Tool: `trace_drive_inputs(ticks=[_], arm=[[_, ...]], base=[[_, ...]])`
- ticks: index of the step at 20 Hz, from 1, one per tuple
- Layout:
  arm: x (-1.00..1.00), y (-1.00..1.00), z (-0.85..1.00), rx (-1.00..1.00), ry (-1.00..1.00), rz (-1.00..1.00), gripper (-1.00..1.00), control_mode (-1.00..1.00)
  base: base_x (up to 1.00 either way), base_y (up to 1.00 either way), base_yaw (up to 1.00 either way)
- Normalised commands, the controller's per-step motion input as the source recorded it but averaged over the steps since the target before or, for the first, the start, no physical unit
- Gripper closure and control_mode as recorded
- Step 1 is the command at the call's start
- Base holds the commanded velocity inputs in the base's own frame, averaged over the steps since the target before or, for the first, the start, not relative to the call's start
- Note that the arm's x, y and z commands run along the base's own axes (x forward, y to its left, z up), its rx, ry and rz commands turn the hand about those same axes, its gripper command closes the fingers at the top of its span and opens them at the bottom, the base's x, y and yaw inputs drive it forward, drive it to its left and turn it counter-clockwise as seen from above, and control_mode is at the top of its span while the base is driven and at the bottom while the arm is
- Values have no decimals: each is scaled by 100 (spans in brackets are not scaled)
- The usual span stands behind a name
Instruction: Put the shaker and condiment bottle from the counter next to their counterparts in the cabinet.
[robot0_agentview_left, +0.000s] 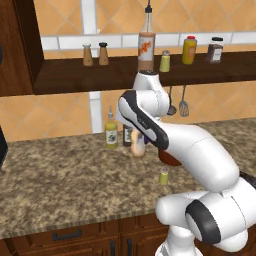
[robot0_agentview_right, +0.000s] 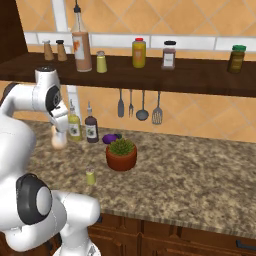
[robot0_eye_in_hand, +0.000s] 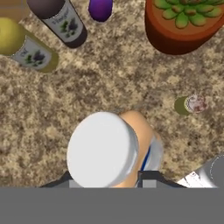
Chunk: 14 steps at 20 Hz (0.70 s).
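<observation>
Speckled stone desk below an orange tiled wall, logged as the setting. Found claw lowered over the condiment bottle, dark fingertips flanking its whitish cap on both sides. Could not tell whether clenched on it or just around it. Spotted that bottle in the left base view half hidden behind the white arm, at the desk's back. Marked an olive-yellow bottle and a dark bottle just beside it, nearer the wall. Marked a small purple item and a potted succulent further right. Tagged the shaker upright on the desk, apart from the claw, nearer the front edge, near the pot. Tagged the cabinet above, with the tall spouted bottle and the second small shaker side by side on its shelf. Noted brown shaker pair to their left, yellow red-capped bottle and a dark jar to their right. Saw utensils hung under the shelf.
</observation>
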Motion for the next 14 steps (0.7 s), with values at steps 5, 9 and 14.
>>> trace_drive_inputs(ticks=[5, 9, 14], arm=[[0, 2, 77, 0, -17, 0, 100, -100], [0, 1, 95, 0, -17, 0, 100, -100], [0, 3, 85, 2, -13, 0, 100, -100]], base=[[0, 0, 0], [0, 0, 0], [0, 0, 0]])
